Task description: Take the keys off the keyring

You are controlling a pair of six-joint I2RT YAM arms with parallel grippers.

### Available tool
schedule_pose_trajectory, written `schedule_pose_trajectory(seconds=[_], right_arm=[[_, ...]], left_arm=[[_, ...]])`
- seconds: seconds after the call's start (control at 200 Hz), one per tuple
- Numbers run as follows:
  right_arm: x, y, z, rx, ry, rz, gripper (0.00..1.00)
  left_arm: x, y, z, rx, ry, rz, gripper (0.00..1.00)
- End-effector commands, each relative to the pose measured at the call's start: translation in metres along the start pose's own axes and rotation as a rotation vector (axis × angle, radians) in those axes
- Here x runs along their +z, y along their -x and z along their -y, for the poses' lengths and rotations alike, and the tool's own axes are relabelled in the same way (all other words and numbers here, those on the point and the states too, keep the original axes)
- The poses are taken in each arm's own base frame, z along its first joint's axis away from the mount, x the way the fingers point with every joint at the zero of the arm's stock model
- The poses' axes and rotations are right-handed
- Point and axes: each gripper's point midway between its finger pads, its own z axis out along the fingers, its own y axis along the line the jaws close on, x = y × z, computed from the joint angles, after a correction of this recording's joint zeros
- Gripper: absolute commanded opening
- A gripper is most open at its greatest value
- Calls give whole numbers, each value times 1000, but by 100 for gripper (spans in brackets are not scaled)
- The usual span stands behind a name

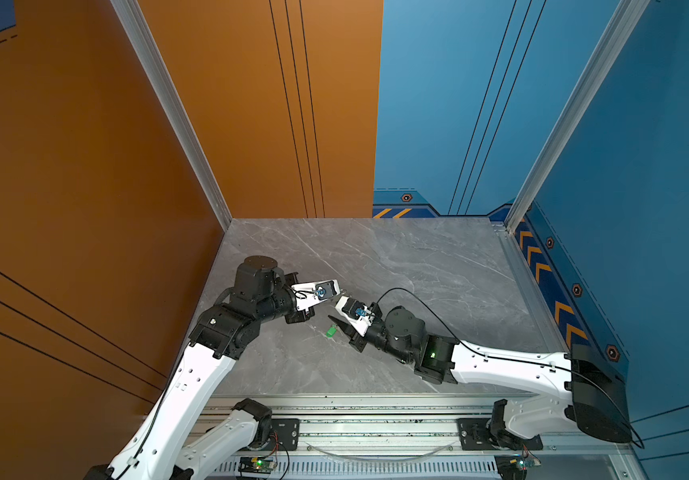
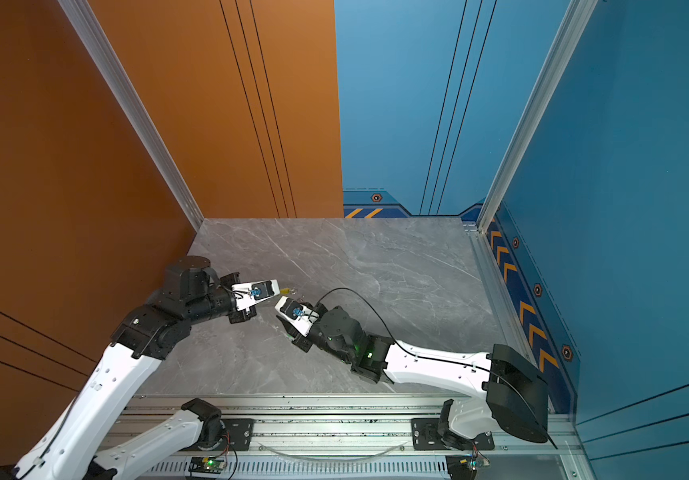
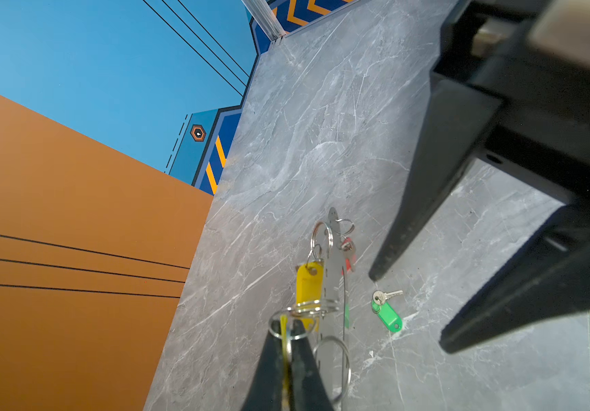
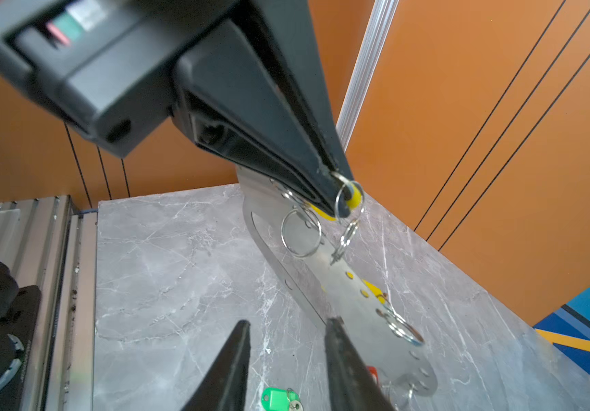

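My left gripper is shut on a thin yellow tag with a silver ring around the fingertips. From that ring hangs the keyring, a grey plate with small holes and rings, tilted down toward the table. A second yellow tag and a red tag hang on the plate. A green key lies loose on the table, also in the left wrist view. My right gripper is open above the green key, one finger right beside the plate's edge, holding nothing.
The grey marble table is walled by an orange panel on the left and blue panels behind and right. An aluminium rail runs along the front edge. A black cable loops over the right arm.
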Motion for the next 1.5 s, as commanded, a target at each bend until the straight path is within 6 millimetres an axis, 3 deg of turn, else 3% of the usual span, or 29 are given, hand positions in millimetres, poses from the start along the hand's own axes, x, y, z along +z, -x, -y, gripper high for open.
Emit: schedule_pose_trajectory(seconds=[0.0,0.115,0.435,0.776,1.041,1.497], right_arm=[[2,14,11,90,-2,42,40],[1,29,24,153,9,85,40],[14,42,21,120,56,82,35],[29,30,30,141,53,27,24],[32,31,31,169,73,30,7],[27,38,39,177,60,55,1]], left_arm=[[-6,12,-9,-4,26,47,0],[-5,10,-9,-5,25,44,0],[-3,6,-6,-7,16,37,0],[-5,7,-9,-9,32,40,0],[-2,7,-10,-8,30,42,0],[-2,-11,-25,-26,83,-6,0]])
